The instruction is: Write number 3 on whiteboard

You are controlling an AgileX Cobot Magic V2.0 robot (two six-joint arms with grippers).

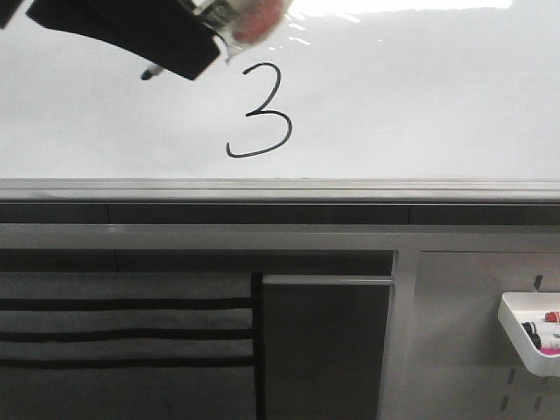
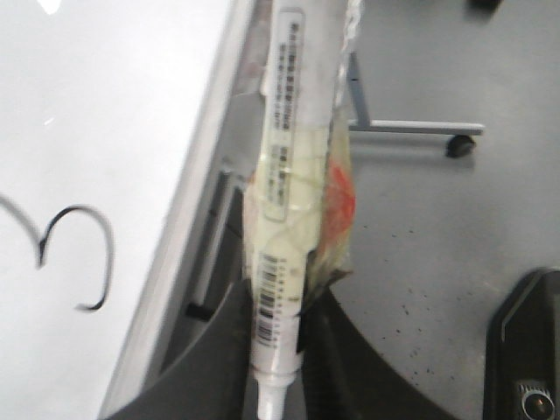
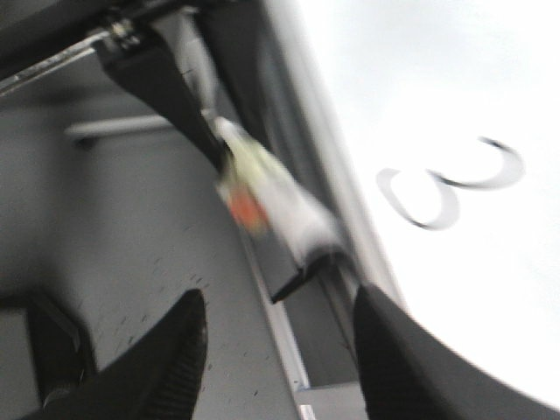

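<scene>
Whiteboard (image 1: 420,105): glossy white, fills upper part of front view, grey metal rail (image 1: 280,189) along its lower edge. Number 3 (image 1: 259,110) present on board in thin black line, rounded top, lower curve sweeping left; sits approx. centre-left of board, just above rail. Digit also seen in left wrist view (image 2: 79,258) and right wrist view (image 3: 455,182), blurred in the latter.

Left gripper (image 2: 276,385): dark fingers (image 2: 214,350) clenched on a marker (image 2: 293,175), white barrel wrapped in yellowish tape with an orange-red patch. Barrel carries a printed label and barcode; text too small and blurred to read, no brand legible. In front view this gripper (image 1: 188,57) is at top left, marker's dark tip (image 1: 150,73) off to the left of the digit, apart from its line; contact with board surface cannot be told.

Right gripper (image 3: 276,350): two dark fingers (image 3: 166,359) spread wide, nothing between them. Its camera looks at the left arm with the taped marker (image 3: 262,192), motion-blurred.

Below the rail: grey pegboard panel (image 1: 455,341) at right with white tray (image 1: 523,337) holding markers (image 1: 544,331), red and pink caps visible; labels unreadable. Grey panel with black horizontal stripes (image 1: 122,332) at lower left. Grey floor and a castor (image 2: 461,144) in left wrist view.
</scene>
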